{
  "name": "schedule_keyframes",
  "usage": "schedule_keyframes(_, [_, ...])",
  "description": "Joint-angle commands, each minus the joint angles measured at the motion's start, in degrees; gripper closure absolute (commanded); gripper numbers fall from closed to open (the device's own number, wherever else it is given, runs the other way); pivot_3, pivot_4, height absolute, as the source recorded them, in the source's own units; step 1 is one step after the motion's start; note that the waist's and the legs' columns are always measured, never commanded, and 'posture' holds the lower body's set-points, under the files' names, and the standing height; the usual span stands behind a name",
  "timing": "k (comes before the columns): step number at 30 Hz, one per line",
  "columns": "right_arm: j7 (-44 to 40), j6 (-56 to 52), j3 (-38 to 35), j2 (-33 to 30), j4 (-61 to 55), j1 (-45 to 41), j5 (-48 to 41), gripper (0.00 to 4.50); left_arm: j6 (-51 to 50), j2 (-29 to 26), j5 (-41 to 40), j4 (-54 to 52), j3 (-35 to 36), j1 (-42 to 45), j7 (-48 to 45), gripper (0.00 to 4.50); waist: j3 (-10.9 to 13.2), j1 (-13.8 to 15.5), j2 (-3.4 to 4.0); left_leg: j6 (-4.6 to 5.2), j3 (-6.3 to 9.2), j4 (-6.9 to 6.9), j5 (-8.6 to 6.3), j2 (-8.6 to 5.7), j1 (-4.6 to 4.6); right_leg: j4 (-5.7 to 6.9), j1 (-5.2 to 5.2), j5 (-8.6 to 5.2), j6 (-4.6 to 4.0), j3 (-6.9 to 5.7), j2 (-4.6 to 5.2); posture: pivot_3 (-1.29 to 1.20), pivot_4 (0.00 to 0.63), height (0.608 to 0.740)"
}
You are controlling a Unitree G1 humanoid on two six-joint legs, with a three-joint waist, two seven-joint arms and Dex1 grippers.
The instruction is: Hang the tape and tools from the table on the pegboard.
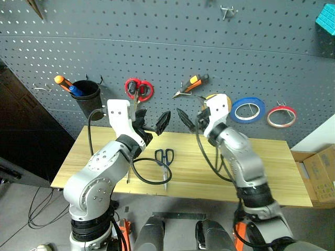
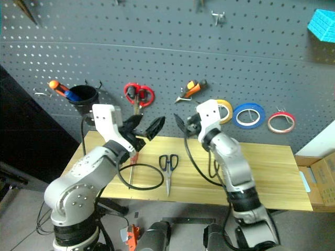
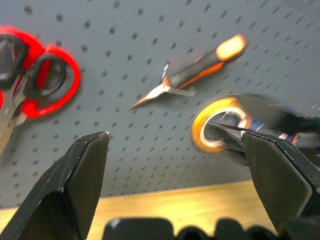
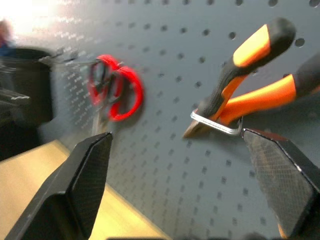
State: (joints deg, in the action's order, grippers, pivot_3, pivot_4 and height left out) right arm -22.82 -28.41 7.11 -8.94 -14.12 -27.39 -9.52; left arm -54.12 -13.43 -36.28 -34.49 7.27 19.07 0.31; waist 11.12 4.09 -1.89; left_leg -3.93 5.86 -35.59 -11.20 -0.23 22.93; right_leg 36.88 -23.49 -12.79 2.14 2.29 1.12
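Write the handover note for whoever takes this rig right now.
Left tool: open, empty, above the table.
Right tool: open, empty, near the pegboard.
Hung: red tape at the far right; orange-and-black pliers on a hook.
On the table: dark-blue-handled scissors; a slim red-handled tool beside the left arm, probably the screwdriver.
Left: hang the scissors and that tool.

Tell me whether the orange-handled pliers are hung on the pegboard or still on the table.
Hung. The pliers rest on a metal hook in the pegboard, well above the table.
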Motion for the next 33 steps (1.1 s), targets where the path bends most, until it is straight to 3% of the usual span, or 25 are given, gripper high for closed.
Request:
schedule_keyframes(1, [-6.2,-6.9,0.3,-4.6,-9.8,1.8,-5.9,0.04,3.5,-0.6,4.8,4.8,-2.8,2.2,-0.7,0.0,0.0,-0.4,0.04,0.0,0.0,0.0,0.0,0.0,0.0,0.0,-0.01,0.0,0.0,0.0,0.0,0.15,0.158,0.74])
schedule_keyframes(9, [-17.4,-8.6,0.6,-17.1,-16.3,6.3,-11.7,0.04,10.3,3.1,16.1,27.4,-11.0,4.1,-1.4,0.0,0.4,-2.1,0.07,0.07,-0.07,0.04,-0.06,-0.05,0.09,-0.16,-0.03,-0.08,0.1,0.02,0.08,0.08,0.2,0.74])
schedule_keyframes(16, [-18.4,-5.7,2.2,-18.4,-14.8,4.6,-10.1,0.04,7.6,10.0,20.9,38.6,-13.4,1.8,1.8,0.0,2.2,-4.2,0.05,0.17,-0.11,0.05,-0.12,-0.06,0.21,-0.13,-0.15,-0.13,0.19,0.05,0.13,0.03,0.256,0.74])
schedule_keyframes(22, [-22.7,-5.2,3.4,-19.5,-16.8,3.4,-12.2,0.04,5.6,12.5,25.9,39.8,-13.8,2.2,6.1,0.0,3.5,-4.6,0.07,0.17,0.02,-0.09,-0.12,-0.04,0.89,0.05,-0.81,0.07,0.6,-0.02,0.06,0.02,0.281,0.74])
schedule_keyframes(33, [-28.9,-1.5,2.4,-21.4,-13.4,1.5,-13.9,0.04,-1.4,16.7,29.4,31.1,-9.6,-1.4,12.3,0.0,4.2,-4.5,0.06,0.17,0.04,-0.13,-0.13,-0.1,0.96,0.0,-0.81,0.07,0.66,-0.03,0.13,0.04,0.278,0.74])
